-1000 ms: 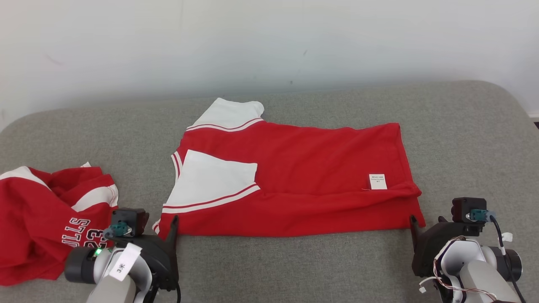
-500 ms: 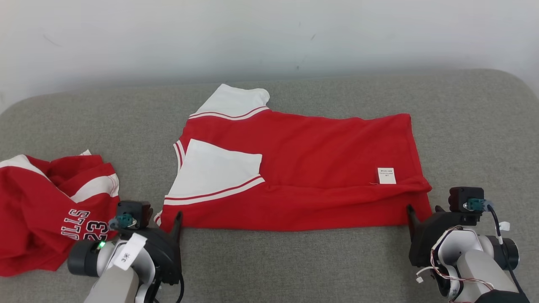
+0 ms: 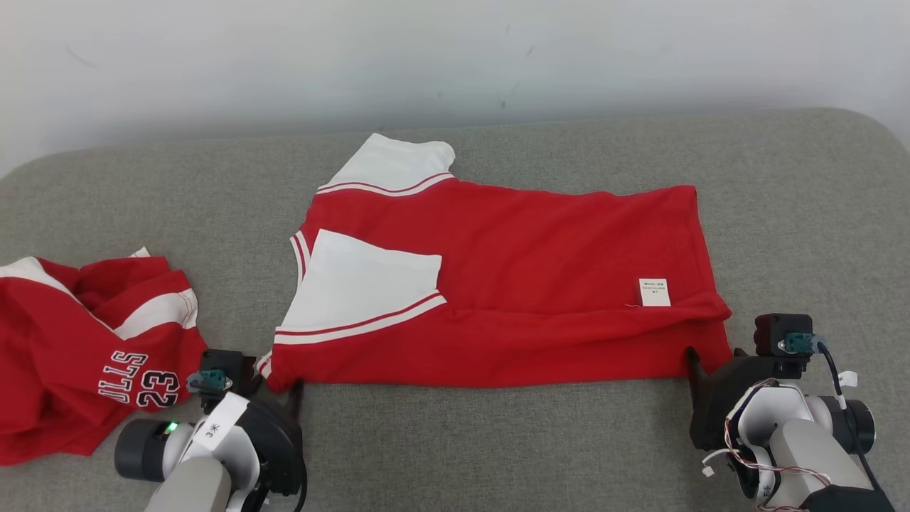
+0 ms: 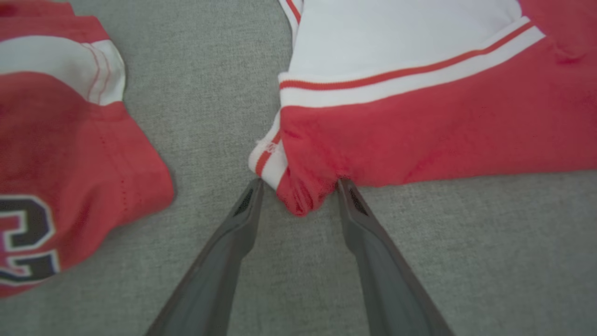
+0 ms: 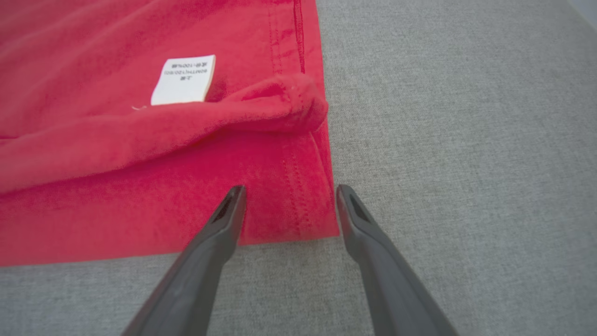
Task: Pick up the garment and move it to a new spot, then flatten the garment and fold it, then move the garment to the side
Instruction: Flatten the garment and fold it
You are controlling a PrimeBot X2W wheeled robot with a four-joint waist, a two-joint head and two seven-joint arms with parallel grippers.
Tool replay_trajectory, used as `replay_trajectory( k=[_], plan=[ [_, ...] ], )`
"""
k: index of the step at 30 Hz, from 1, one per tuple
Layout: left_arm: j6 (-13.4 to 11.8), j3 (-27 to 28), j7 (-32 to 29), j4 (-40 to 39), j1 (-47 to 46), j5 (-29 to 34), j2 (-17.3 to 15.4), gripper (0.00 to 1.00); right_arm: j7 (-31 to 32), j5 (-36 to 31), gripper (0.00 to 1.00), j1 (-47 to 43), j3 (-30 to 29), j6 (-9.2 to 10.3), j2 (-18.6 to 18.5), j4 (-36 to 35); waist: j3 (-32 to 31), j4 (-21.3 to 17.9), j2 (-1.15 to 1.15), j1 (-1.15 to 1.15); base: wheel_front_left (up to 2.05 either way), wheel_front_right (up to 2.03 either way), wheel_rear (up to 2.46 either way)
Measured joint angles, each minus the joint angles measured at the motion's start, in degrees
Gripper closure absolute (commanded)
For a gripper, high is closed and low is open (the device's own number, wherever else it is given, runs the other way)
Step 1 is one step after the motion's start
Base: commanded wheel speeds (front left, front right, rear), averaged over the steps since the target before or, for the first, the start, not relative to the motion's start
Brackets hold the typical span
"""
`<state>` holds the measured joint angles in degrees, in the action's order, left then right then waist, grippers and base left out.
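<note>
the red-and-white garment [image 3: 512, 284] lay flat in the middle of the grey fabric surface [image 3: 498, 441]. the left pincer [image 4: 298, 185] was spread, its tips touching either side of the garment's bunched near-left corner. the right pincer [image 5: 288, 189], also spread, straddled the near-right hem corner.

The head camera looks forward and down over the whole garment [image 3: 512, 299] on the grey table [image 3: 782, 213]. Each wrist camera sits low and close, facing one near corner of it, which the head view also shows.
</note>
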<state>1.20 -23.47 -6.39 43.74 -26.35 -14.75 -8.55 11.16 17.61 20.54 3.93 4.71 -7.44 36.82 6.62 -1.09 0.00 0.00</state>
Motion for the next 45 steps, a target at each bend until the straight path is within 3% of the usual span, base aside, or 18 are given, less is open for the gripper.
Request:
replay_trajectory(
  k=[1,2,3,4,5,6,7,9,10,11,12,13,14,22,29,39,45],
  plan=[
    [0.18,0.02,-0.14,0.01,0.01,-0.03,0.0,0.86,0.0,0.0,0.0,0.03,0.11,-0.01,0.0,0.01,0.1,-0.05,0.0,0.0,0.0,0.0,0.0],
    [0.18,0.01,-0.14,0.02,-0.02,-0.05,0.0,1.0,0.0,0.0,0.0,0.08,0.13,-0.01,0.01,0.07,0.21,-0.12,0.0,0.0,0.0,0.0,0.0],
    [0.2,0.01,-0.31,0.04,-0.03,-0.08,0.0,1.0,0.01,0.0,0.16,0.11,0.13,-0.01,0.02,0.08,0.31,-0.17,0.0,0.0,0.0,0.0,0.0],
    [0.29,0.01,-0.6,0.08,-0.07,-0.18,0.03,1.0,0.02,0.0,0.22,0.14,0.12,-0.01,0.01,0.13,0.44,-0.21,0.0,0.0,0.0,0.0,0.0],
    [0.32,0.02,-0.64,0.08,-0.14,-0.31,0.04,1.0,0.05,0.0,0.35,0.2,0.12,-0.01,0.01,0.23,0.55,-0.25,0.0,0.0,0.0,0.0,0.0],
    [0.33,0.02,-0.64,0.09,-0.25,-0.33,0.03,1.0,0.44,0.0,0.54,0.26,0.12,-0.01,0.01,0.34,0.63,-0.28,0.0,0.01,0.0,0.0,0.0],
    [0.33,0.02,-0.65,0.12,-0.38,-0.33,0.04,1.0,0.47,0.0,0.57,0.29,0.12,0.0,0.01,0.51,0.7,-0.3,0.0,0.01,0.0,0.0,0.0],
    [0.41,0.0,-0.74,0.27,-0.81,-0.36,0.07,1.0,0.48,0.0,0.53,0.3,0.1,0.0,0.0,0.77,0.8,-0.31,0.0,0.0,0.0,0.0,0.0],
    [0.44,0.0,-1.1,0.32,-1.1,-0.38,0.14,1.0,0.48,0.0,0.56,0.38,0.04,0.0,-0.01,1.18,0.87,-0.31,0.0,0.0,0.0,0.0,0.0],
    [0.66,0.0,-1.11,0.36,-1.1,-0.38,0.15,1.0,0.49,0.01,0.65,0.52,0.02,-0.01,-0.01,1.47,0.9,-0.3,0.0,0.01,0.0,0.0,0.0],
    [0.66,0.0,-1.11,0.36,-1.1,-0.38,0.15,1.0,0.49,0.01,0.65,0.52,0.02,-0.01,-0.01,1.47,0.9,-0.3,0.0,0.01,0.0,0.0,0.0],
    [0.8,0.0,-1.12,0.4,-1.1,-0.38,0.15,1.0,0.51,0.01,0.71,0.98,0.01,0.0,0.0,1.79,0.96,-0.29,0.0,0.0,0.0,0.0,0.0],
    [0.81,0.0,-1.12,0.42,-1.1,-0.38,0.15,1.0,0.51,0.01,1.0,1.17,-0.04,0.0,0.0,1.8,0.99,-0.29,0.0,0.0,0.0,0.0,0.0],
    [0.92,0.05,-0.36,1.14,-0.91,-1.0,0.45,1.0,-0.52,0.68,1.0,0.55,-0.69,-0.21,0.12,2.19,-0.16,-0.43,0.0,0.0,0.0,0.0,0.0],
    [1.35,0.3,1.51,1.29,3.74,-1.71,0.53,1.0,-2.96,3.08,1.0,-6.33,-2.31,-1.3,0.56,0.0,-3.09,-0.58,0.0,0.0,0.0,0.0,0.0],
    [1.33,0.85,3.25,0.94,10.33,-3.47,-0.03,1.0,-4.04,3.81,1.0,-16.39,-3.47,-3.28,-1.63,-4.82,-8.57,-0.99,-0.01,-0.01,0.0,0.0,0.0],
    [1.32,1.79,3.98,-2.01,14.17,-4.54,-0.58,1.0,-4.02,4.68,1.0,-19.15,-4.69,-3.28,-2.79,-8.33,-10.54,-0.76,-0.01,-0.01,0.0,0.0,0.0]
  ],
)
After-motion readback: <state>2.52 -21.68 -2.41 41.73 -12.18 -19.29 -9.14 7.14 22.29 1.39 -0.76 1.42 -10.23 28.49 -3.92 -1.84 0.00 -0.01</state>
